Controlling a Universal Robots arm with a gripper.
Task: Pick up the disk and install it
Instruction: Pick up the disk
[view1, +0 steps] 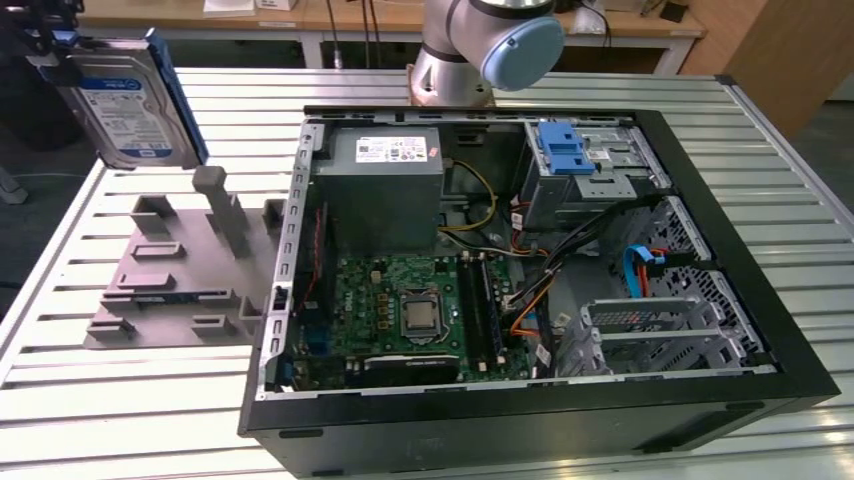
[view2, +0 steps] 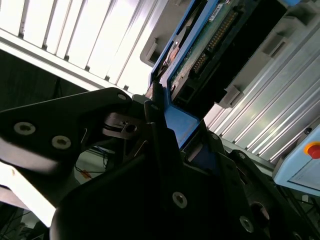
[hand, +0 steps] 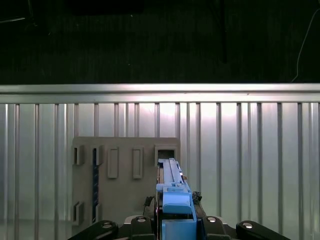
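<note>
In my gripper I hold the disk tight. Under it sits the grey holder, beside the open computer.

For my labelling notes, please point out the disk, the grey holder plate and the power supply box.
disk (view1: 123, 110): exterior view, its label
grey holder plate (view1: 187, 265): exterior view, flat base
power supply box (view1: 380, 210): exterior view, grey face
</note>
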